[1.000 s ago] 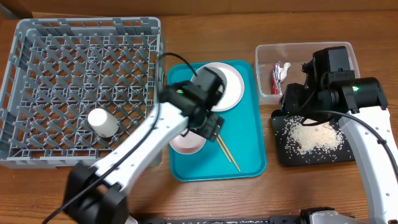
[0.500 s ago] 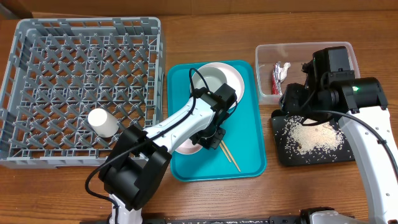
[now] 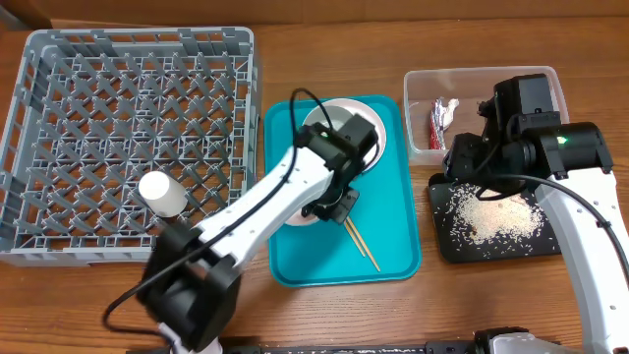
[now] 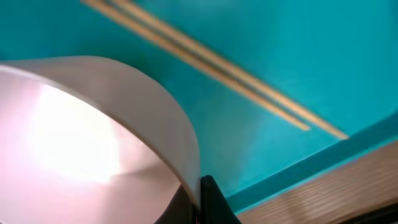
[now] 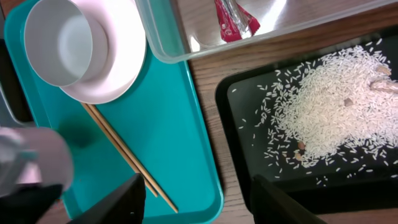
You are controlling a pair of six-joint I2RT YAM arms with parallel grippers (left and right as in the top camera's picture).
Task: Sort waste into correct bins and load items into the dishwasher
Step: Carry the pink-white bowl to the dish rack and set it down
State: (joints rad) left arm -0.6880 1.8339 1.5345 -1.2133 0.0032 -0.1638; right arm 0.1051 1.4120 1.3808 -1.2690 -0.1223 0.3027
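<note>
My left gripper (image 3: 330,203) (image 4: 200,200) is shut on the rim of the whitish-pink bowl (image 3: 295,218) (image 4: 93,137), low over the teal tray. The chopsticks (image 3: 362,244) (image 4: 217,65) lie just beside it. Further back on the tray, a pale grey bowl (image 3: 329,123) sits on the white plate (image 3: 371,133). A white cup (image 3: 162,194) lies in the grey dishwasher rack (image 3: 59,59). The foil wrapper (image 3: 439,118) (image 5: 233,18) is in the clear tub (image 3: 531,79), and the rice (image 3: 496,216) (image 5: 336,106) is on the black tray (image 3: 447,241). My right gripper (image 3: 454,167) (image 5: 196,199) hovers open and empty.
The teal tray (image 3: 393,256) (image 5: 180,137) lies between the rack and the two bins, with bare wood around it. The right gripper's fingers straddle the strip of table between the teal tray and the black tray (image 5: 249,143).
The left gripper has shut on the pink bowl's rim, and the left arm has shifted over the tray. The right arm has not moved.
</note>
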